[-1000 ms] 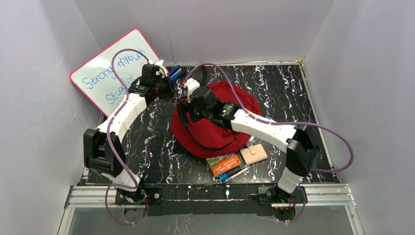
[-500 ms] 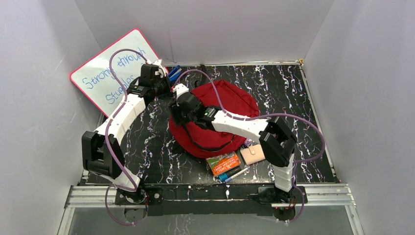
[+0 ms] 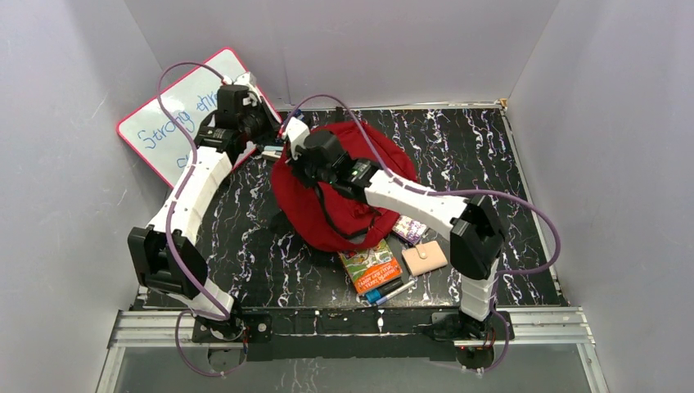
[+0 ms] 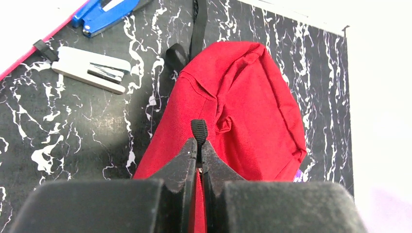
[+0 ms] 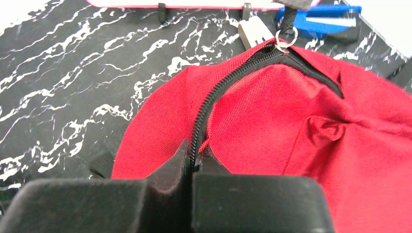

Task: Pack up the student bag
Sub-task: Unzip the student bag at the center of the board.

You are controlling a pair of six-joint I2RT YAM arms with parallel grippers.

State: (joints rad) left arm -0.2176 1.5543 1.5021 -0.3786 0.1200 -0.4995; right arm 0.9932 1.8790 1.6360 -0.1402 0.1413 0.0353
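the left arm (image 3: 196,184) covers the right half of the whiteboard (image 3: 159,139), so its writing breaks off after "strong thr". the right arm (image 3: 409,201) crosses the student bag (image 3: 295,196) and hides its middle. a purple patterned thing (image 3: 407,228) beside the bag is too small to identify. the print on the green-orange box (image 3: 370,266) is unreadable. in its wrist view the left gripper (image 4: 199,145) blocks the bag's near end and the foot of a black tab (image 4: 198,130). the top edge cuts off the blue stapler (image 4: 104,9). the zipper (image 5: 206,109) vanishes between the jaws of the right gripper (image 5: 192,158).
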